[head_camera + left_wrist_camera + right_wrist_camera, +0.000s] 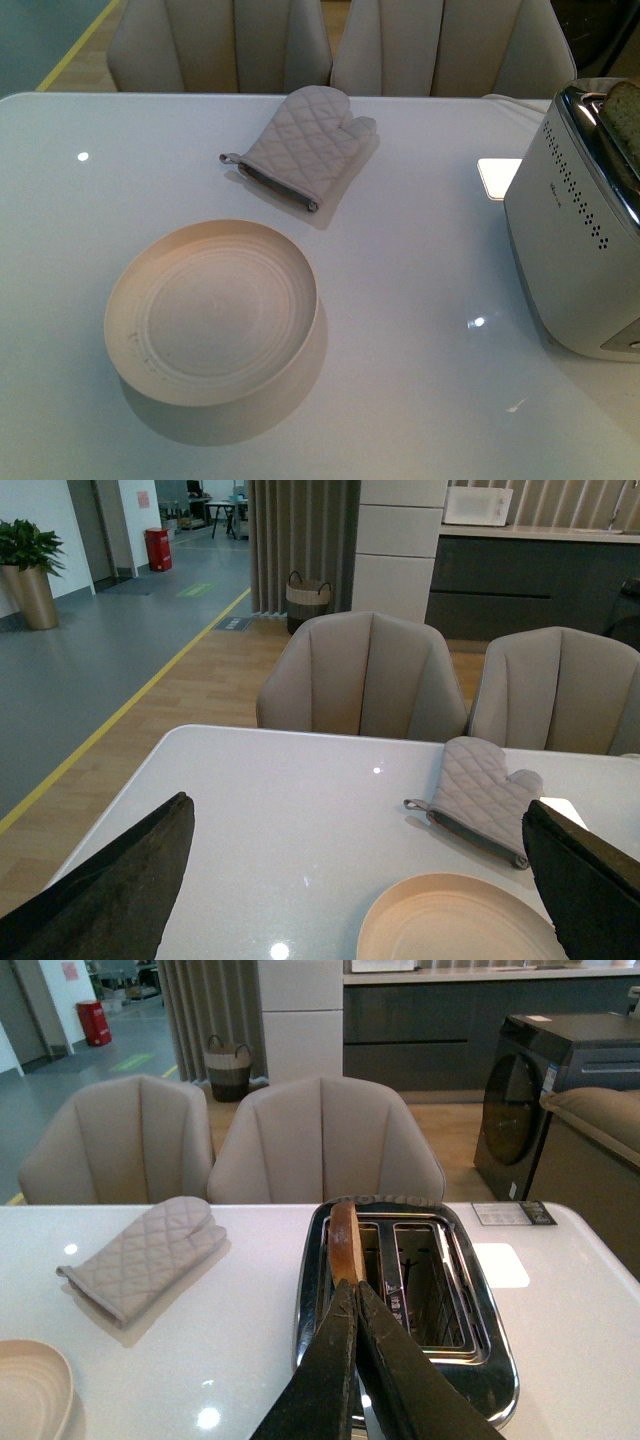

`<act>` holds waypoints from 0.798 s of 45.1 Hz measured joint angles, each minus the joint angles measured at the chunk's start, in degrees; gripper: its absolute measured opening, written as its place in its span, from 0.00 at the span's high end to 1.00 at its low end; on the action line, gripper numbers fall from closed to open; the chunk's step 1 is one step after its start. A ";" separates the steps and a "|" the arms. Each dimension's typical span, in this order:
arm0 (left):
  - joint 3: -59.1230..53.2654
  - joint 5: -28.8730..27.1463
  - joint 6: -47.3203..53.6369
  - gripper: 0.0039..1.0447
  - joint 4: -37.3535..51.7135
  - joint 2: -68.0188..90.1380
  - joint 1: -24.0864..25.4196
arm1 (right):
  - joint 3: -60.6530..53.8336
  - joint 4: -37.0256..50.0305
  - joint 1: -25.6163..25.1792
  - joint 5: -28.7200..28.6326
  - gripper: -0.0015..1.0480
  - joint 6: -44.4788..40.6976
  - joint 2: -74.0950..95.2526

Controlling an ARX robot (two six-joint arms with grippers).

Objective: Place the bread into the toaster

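Observation:
The silver-white toaster [575, 230] stands at the table's right edge. A slice of bread [622, 105] stands in its slot with the top sticking out. In the right wrist view the bread [345, 1240] shows edge-on in the left slot of the chrome-topped toaster [480, 1340]. My right gripper [352, 1288] is shut, its tips together in the air, short of the bread and above it. My left gripper [357, 808] is open and empty above the table, near the plate [460, 920]. Neither gripper shows in the front view.
A round cream plate [210, 310] sits empty at the table's front left. A grey quilted oven mitt [300, 145] lies behind it; it also shows in both wrist views [485, 795] [145, 1255]. Two beige chairs [220, 45] stand behind the table.

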 joint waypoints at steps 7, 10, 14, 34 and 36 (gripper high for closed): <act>0.00 -0.02 0.02 0.06 -0.02 0.00 0.00 | 0.00 -10.23 0.00 0.04 0.98 -0.02 -9.81; 0.00 0.00 0.02 0.06 -0.02 0.00 0.00 | 0.00 -10.43 0.00 0.07 0.98 -0.02 -10.12; 0.00 0.00 0.02 0.06 -0.02 0.00 0.00 | 0.00 -10.51 0.00 0.07 0.98 -0.02 -10.21; 0.00 0.00 0.02 0.06 -0.02 0.00 0.00 | 0.00 -10.51 0.00 0.07 0.42 -0.09 -10.27; 0.00 0.00 0.02 0.06 -0.02 0.00 0.00 | 0.00 -10.51 0.00 0.07 0.35 -0.09 -10.27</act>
